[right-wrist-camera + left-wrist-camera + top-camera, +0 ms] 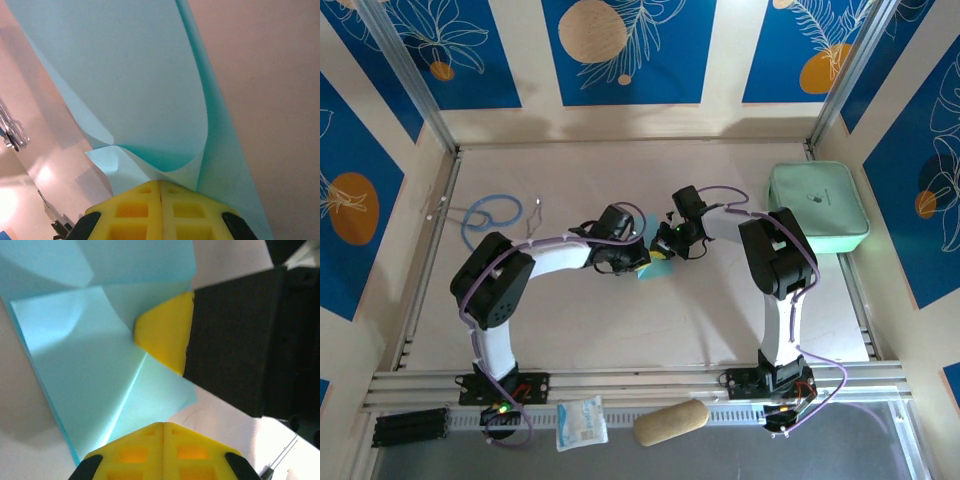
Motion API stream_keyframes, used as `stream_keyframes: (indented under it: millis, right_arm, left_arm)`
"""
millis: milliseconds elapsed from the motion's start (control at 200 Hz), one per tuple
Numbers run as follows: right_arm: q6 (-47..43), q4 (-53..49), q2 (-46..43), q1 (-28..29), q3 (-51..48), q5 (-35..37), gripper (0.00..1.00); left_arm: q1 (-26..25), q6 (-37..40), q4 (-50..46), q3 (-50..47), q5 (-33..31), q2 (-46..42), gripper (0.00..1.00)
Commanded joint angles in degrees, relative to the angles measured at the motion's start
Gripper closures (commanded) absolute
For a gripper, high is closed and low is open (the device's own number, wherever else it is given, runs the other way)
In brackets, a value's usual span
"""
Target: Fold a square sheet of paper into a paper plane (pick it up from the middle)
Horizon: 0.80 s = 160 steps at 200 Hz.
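We see the square sheet of paper (653, 270) lying on the table (620, 330) near the middle of the top view, a small light-blue patch just below the point where the two arms meet. It is no longer flat (creases and raised flaps show in both wrist views).

In the left wrist view the sheet (90, 375) fills the left and centre of the frame, with one crease running from the centre down toward the bottom edge. The left gripper (162, 427) sits at the bottom centre with its yellow fingers pressed together. The paper's edge reaches them, but we cannot tell whether they nip it. The right gripper's yellow tip (165, 335) comes in from the right and touches the paper where the folds meet.

In the right wrist view the right gripper (160, 185) is at the bottom centre, its fingers closed on the sheet (135, 75), which curls upward from the seam between them into a tall curved flap.

Well apart, a mint-green case (817, 208) lies at the right edge of the top view. A white packet (582, 422) lies at the bottom centre.
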Motion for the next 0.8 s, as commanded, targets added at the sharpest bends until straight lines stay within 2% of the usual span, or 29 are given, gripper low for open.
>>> stream_keyframes:
  millis: [0,795]
  right_arm:
    - [1.44,-7.19,3.51,-0.11,-1.62,7.3,0.98]
    - [1.04,-8.35,3.72,-0.8,-1.21,7.67,0.98]
  left_arm:
    - [-0.44,-1.59,1.64,-0.72,1.35,0.93,0.95]
    - [-0.42,0.53,-0.03,-3.07,-0.93,3.56,0.94]
